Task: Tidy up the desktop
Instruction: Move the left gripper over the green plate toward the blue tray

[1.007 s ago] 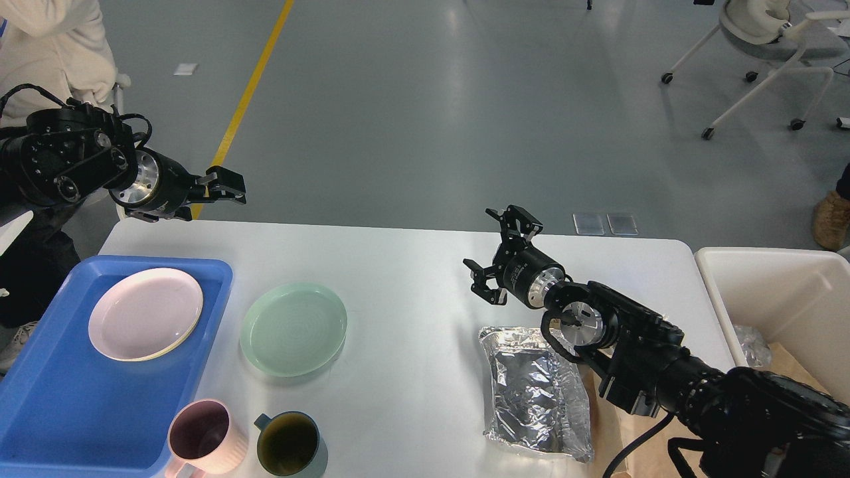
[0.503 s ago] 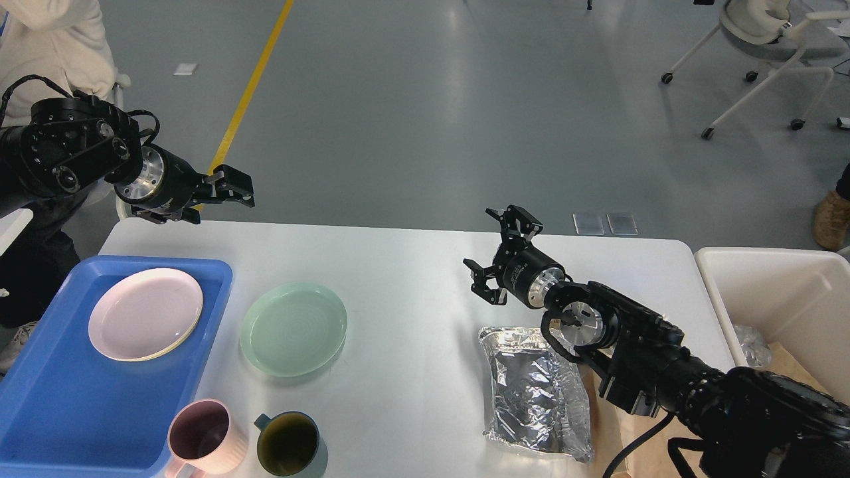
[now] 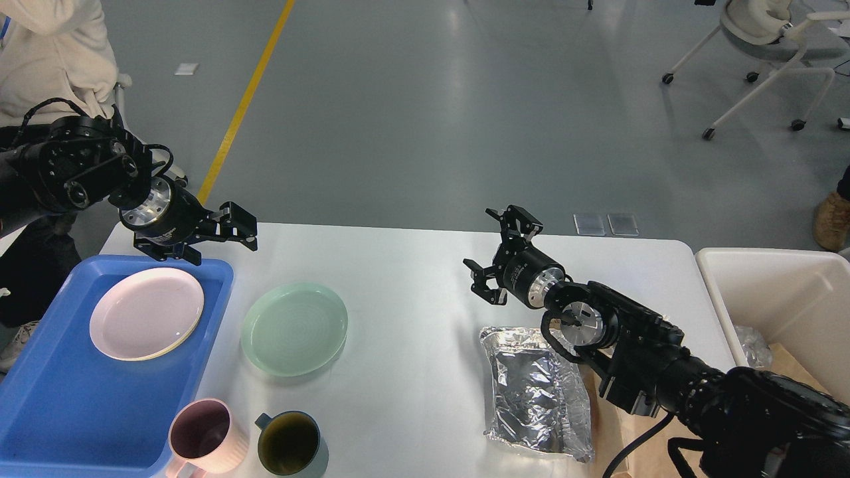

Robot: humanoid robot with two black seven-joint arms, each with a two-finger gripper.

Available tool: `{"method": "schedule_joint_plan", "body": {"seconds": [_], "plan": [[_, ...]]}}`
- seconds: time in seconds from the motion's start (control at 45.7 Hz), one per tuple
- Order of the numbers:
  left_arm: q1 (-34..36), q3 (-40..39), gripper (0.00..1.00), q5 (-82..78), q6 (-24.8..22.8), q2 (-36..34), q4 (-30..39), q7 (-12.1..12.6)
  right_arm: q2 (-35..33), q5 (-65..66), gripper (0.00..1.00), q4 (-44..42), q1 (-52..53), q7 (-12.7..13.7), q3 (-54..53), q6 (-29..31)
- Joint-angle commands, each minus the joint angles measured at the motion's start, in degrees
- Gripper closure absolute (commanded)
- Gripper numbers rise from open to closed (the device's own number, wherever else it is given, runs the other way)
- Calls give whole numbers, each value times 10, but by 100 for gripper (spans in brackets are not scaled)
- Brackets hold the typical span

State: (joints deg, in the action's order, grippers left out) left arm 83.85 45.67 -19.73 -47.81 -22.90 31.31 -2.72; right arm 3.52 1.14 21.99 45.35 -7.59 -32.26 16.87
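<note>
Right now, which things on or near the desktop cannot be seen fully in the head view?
- Brown paper: mostly hidden by the right arm and the foil bag.
- Pink mug and dark mug: their bases cut off by the bottom edge.
- Bin: cut off by the right edge; contents partly hidden by the arm.
- Left gripper: finger gap unclear.

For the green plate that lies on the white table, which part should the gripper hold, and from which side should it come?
Probably the raised rim of the green plate, at its far-left edge, which faces the left gripper. The plate lies flat and shallow on the desktop, so only the rim gives a hold: one finger inside, one outside, coming down from above. That side is free; the blue tray lies further left.
</note>
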Motion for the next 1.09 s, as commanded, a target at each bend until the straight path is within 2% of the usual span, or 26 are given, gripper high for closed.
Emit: {"method": "schedule_joint_plan", "body": {"seconds": [0.0, 0.416, 0.679, 0.897, 1.073], "plan": [[-4, 21, 3, -3, 16, 42, 0, 2, 0, 0, 0, 0, 0, -1, 0, 0], [6, 124, 3, -2, 11, 166, 7, 2, 0, 0, 0, 1, 0, 0, 0, 0], [90, 145, 3, 1, -70, 171, 107, 0, 0, 0, 0, 0, 0, -1, 0, 0], [123, 140, 3, 8, -72, 172, 146, -6, 0, 0, 0, 0, 0, 0, 0, 0], [124, 135, 3, 9, -72, 190, 159, -7, 0, 0, 0, 0, 0, -1, 0, 0]]}}
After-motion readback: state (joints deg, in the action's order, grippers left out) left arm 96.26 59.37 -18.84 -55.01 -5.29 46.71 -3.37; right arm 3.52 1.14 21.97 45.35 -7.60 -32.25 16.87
